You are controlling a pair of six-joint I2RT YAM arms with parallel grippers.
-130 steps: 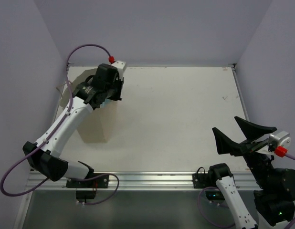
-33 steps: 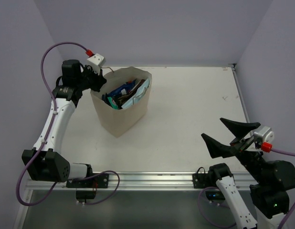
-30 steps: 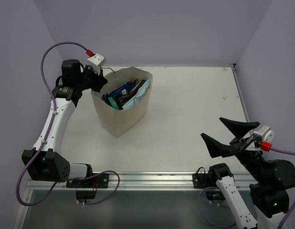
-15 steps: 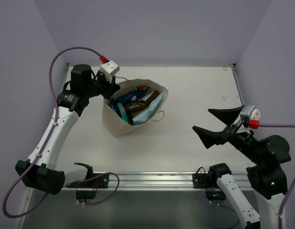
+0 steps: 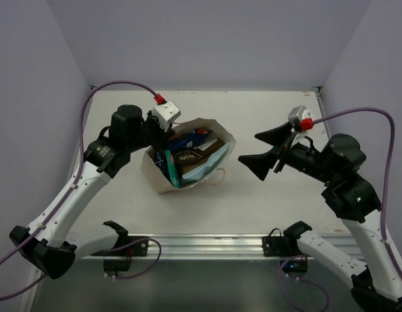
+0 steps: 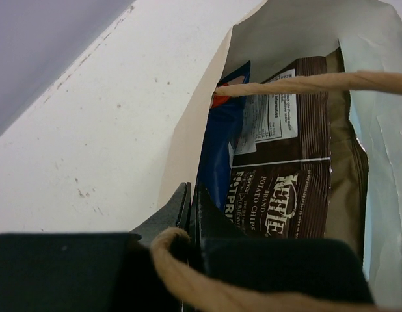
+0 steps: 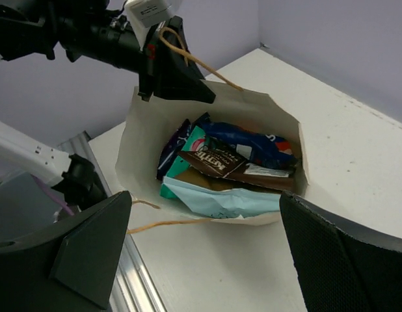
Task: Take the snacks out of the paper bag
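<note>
The tan paper bag (image 5: 153, 177) leans over at the table's left centre, its open mouth facing right. Inside lie several snacks: a dark blue packet (image 5: 188, 139), a brown one (image 5: 202, 155), a light blue one (image 5: 202, 170) and a teal one (image 5: 168, 164). My left gripper (image 5: 153, 134) is shut on the bag's far-left rim (image 6: 185, 149), with a twisted handle (image 6: 305, 83) looped over it. The left wrist view shows the brown packet (image 6: 285, 195) close by. My right gripper (image 5: 248, 148) hangs open just right of the mouth, empty, and frames the bag (image 7: 139, 149) and the brown packet (image 7: 217, 162).
The bag's other handle (image 5: 217, 176) trails on the white table (image 5: 285, 201) in front of the mouth. An aluminium rail (image 5: 207, 244) runs along the near edge. Purple walls close in the left, back and right sides.
The left gripper has dragged the bag rightward and tipped it further over. The right arm has swung up from the near right corner to just beside the bag's mouth, still open.
</note>
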